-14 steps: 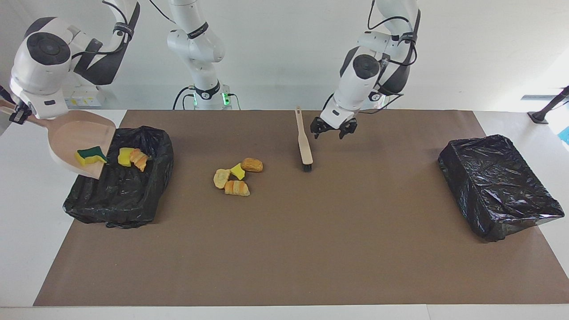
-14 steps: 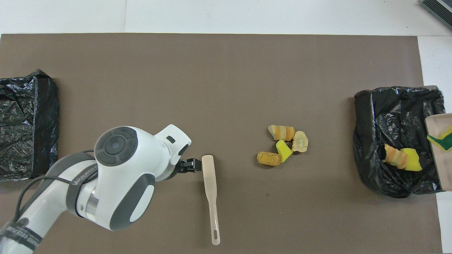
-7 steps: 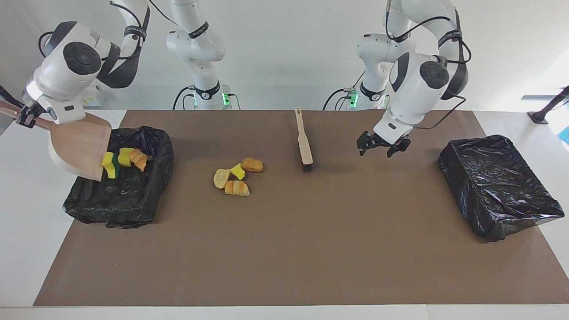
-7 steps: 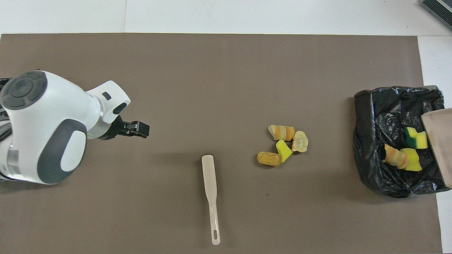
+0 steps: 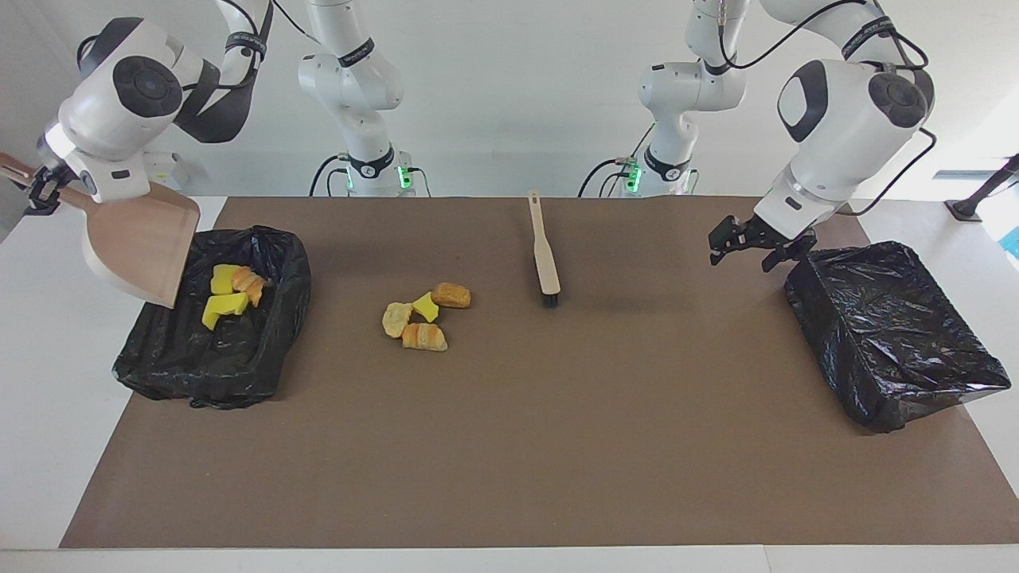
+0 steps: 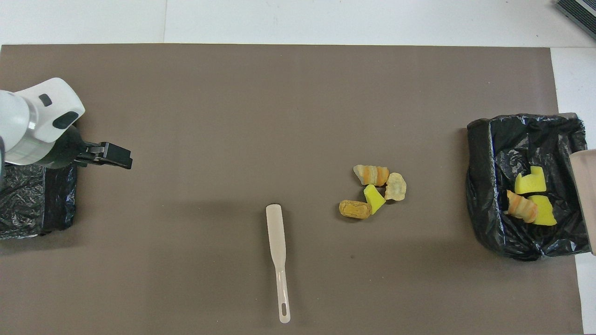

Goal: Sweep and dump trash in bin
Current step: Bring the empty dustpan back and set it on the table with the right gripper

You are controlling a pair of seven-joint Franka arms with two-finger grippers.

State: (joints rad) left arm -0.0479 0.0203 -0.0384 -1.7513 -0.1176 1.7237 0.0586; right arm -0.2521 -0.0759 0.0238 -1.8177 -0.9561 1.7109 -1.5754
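The brush [image 5: 545,253] lies on the brown mat [image 5: 509,446] closest to the robots, about midway between the two arms, its handle pointing toward them and its dark bristles pointing away.

At the right arm's end of the table [image 5: 48,446], the right gripper [image 5: 37,193] is up in the air beside the lined bin [image 5: 215,374], its jaws pinching the handle of the beige dustpan [image 5: 139,247]. The pan tilts steeply, its lip hanging over the bin's edge, and nothing shows on it.

At the left arm's end, the left gripper [image 5: 752,248] hangs with jaws spread and nothing between them, over the mat just beside the corner of the second bin [image 5: 892,334], which is covered in black plastic.

A little farther from the robots than the brush, toward the right arm's end, four pieces of loose trash [image 5: 424,315] sit bunched on the mat: a brown bread lump, a yellow sponge wedge, a pale lump and a striped roll, touching one another.

Three more pieces, the dumped trash [image 5: 231,293], lie inside the lined bin: two yellow sponge pieces and a striped roll, close together on the black liner.
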